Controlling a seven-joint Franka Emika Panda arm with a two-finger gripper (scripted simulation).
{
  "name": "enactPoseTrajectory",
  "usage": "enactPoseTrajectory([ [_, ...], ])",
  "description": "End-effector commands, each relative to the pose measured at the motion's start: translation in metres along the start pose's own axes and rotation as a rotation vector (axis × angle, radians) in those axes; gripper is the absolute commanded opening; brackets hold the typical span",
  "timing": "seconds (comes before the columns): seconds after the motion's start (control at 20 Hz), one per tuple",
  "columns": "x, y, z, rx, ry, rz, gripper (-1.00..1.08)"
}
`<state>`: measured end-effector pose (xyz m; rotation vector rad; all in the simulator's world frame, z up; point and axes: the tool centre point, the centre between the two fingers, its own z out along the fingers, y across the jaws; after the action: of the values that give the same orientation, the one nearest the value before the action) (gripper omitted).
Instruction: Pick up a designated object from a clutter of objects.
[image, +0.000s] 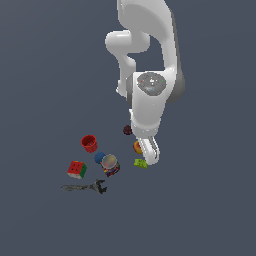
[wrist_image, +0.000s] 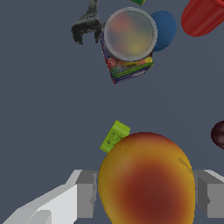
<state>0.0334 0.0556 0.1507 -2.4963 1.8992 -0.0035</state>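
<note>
The designated object (wrist_image: 146, 179), an orange-yellow ball with a red blush, fills the space between my two grey fingers (wrist_image: 87, 192) in the wrist view. Both pads sit against its sides, so my gripper (wrist_image: 146, 194) is shut on it. In the exterior view the designated object (image: 137, 147) shows only as a small orange patch beside the gripper (image: 148, 151), mostly hidden by the white hand. The clutter of objects lies around it on the dark floor.
A lime-green block (image: 140, 163) lies right by the gripper. The dark maroon ball (image: 127, 130) sits just behind the hand. To the exterior view's left are the multicoloured can (image: 110, 164), blue ball (image: 99, 158), red cup (image: 89, 143), Rubik's cube (image: 77, 169) and dark wrench (image: 85, 187).
</note>
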Motion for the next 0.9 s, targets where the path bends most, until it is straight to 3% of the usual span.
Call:
enactPoseTrajectory([
  [0.0,0.015,-0.006,-0.024,0.000,0.000,0.000,-1.00],
  [0.85,0.105,-0.050,-0.162,-0.003,0.001,0.000,-1.00],
])
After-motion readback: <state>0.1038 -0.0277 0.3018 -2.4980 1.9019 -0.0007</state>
